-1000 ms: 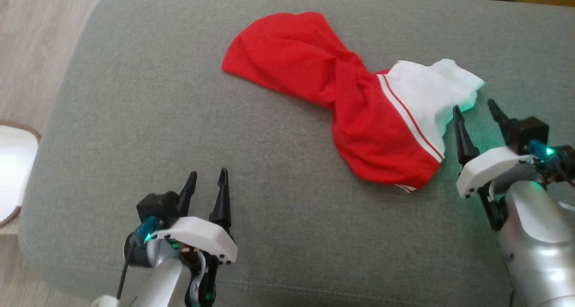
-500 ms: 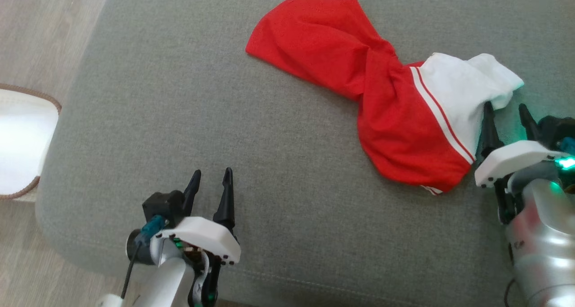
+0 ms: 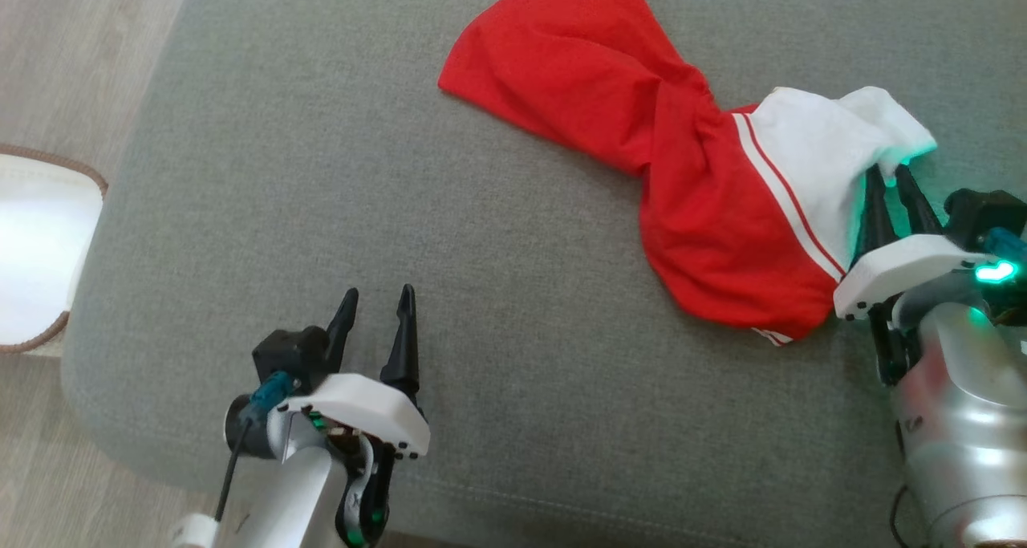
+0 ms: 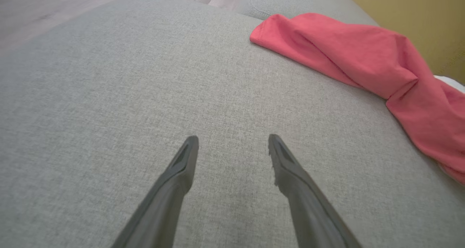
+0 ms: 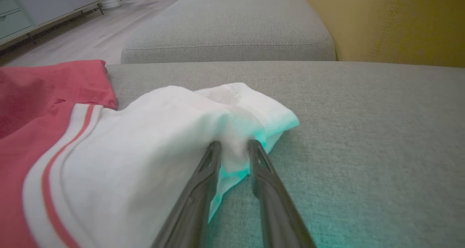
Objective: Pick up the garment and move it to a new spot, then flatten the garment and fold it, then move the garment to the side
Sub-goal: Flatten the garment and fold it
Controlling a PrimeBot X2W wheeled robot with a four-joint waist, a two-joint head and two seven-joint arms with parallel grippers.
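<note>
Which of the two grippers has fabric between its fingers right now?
The right gripper: its dark fingers grip the white end of the red mesh jersey. The left gripper hangs open over bare grey cushion.

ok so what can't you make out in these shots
- Which face of the garment is up: head view, hidden by its own twist.
- Tips of the right gripper: right wrist view, buried in white cloth, so clamping unclear.
- The garment's white end: left wrist view, cut by right edge.
</note>
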